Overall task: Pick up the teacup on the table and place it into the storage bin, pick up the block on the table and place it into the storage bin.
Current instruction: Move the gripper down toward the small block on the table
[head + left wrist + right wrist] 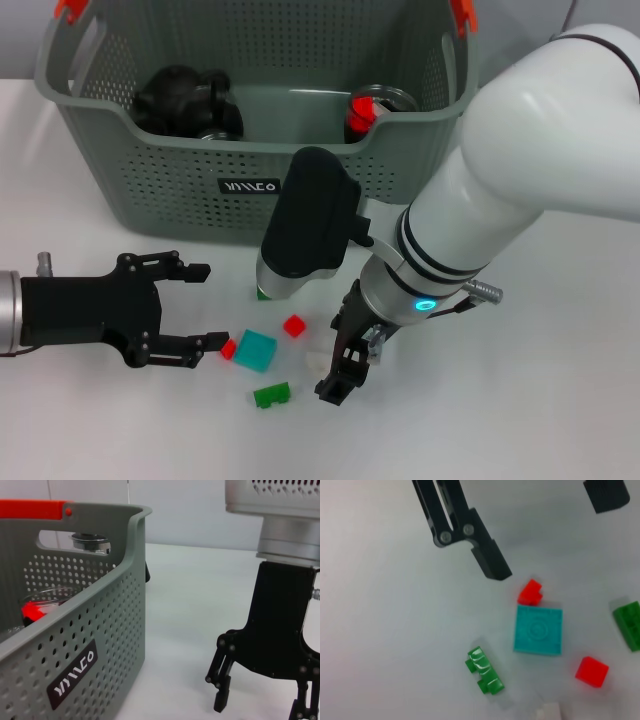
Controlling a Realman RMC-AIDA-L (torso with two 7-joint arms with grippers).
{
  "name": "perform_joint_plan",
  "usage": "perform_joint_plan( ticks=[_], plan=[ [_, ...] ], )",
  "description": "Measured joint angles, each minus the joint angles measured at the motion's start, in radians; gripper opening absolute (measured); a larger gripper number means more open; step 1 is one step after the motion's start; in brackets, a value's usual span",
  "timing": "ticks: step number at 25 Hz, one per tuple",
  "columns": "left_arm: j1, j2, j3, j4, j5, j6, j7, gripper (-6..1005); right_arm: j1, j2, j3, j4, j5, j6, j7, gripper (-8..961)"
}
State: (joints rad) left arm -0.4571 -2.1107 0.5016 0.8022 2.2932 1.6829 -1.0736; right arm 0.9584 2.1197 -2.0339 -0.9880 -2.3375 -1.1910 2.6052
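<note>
The grey-green storage bin [150, 190] stands at the back of the table. Inside it sits a clear glass teacup [372, 108] with something red in it, also visible through the bin's rim [42, 605]. Several small blocks lie in front of the bin: a teal block [256, 350], two red ones [228, 348] [294, 325], a green one [271, 395]. My left gripper [208, 306] is open, low over the table, one fingertip beside the left red block [530, 592]. My right gripper [345, 375] points down just right of the blocks, open and empty [262, 705].
A black object [190, 100] also lies in the bin, at its left. A white block [318, 360] sits by the right gripper, and another green block [262, 293] peeks out under the right arm's black cover. The bulky right arm [520, 180] overhangs the bin's right corner.
</note>
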Motion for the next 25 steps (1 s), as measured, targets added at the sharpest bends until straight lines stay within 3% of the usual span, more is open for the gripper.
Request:
perform_joint_plan(
  ticks=[3, 14, 19, 25],
  plan=[
    [0.000, 0.000, 0.000, -0.001, 0.000, 0.000, 0.000, 847, 0.002, 0.002, -0.005, 0.012, 0.009, 0.012, 0.000, 931],
    [0.000, 0.000, 0.000, -0.005, 0.000, -0.003, 0.001, 846, -0.002, 0.004, -0.071, 0.041, 0.029, 0.113, -0.001, 536],
    [0.000, 0.000, 0.000, -0.005, 0.000, -0.003, 0.001, 846, -0.004, 0.001, -0.074, 0.041, 0.049, 0.110, -0.007, 457],
    [0.000, 0.000, 0.000, -0.005, 0.000, -0.003, 0.001, 847, -0.004, 0.002, -0.084, 0.047, 0.051, 0.110, -0.005, 440]
  ],
)
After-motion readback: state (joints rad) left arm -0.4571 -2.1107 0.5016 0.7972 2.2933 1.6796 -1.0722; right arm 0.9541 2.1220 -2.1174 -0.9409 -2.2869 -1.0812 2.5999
